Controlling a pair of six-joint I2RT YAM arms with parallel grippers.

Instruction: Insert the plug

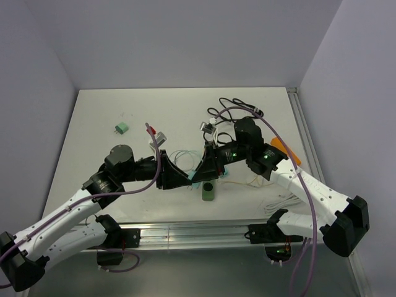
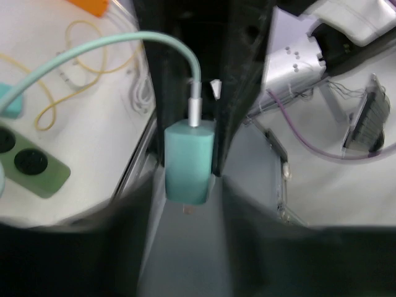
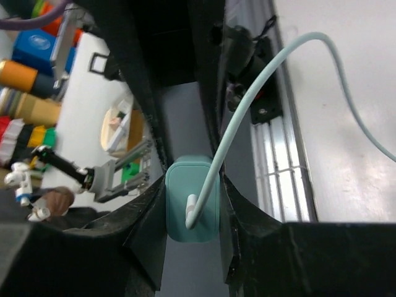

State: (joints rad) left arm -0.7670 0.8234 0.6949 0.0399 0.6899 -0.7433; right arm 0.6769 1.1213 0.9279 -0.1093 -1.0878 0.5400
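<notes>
The teal plug (image 3: 192, 201) with its pale teal cable (image 3: 260, 80) hangs in the air between both grippers over the middle of the table. My right gripper (image 3: 193, 189) is shut on its two sides. My left gripper (image 2: 187, 195) faces it from the other side. Its blurred fingers (image 2: 127, 229) flank the plug's pin end (image 2: 189, 164) with a small gap on each side, so it is open. The green socket strip (image 1: 208, 192) lies on the table just below the grippers. It also shows in the left wrist view (image 2: 34, 168). In the top view the plug is partly hidden between the grippers.
An orange object (image 1: 286, 150) lies at the right. A small green block (image 1: 121, 128) lies at the back left. Thin yellow wire (image 2: 59, 80), a white cable (image 1: 278, 201) and a black cable (image 1: 238, 105) lie around the socket strip. The metal rail (image 1: 185, 235) runs along the near edge.
</notes>
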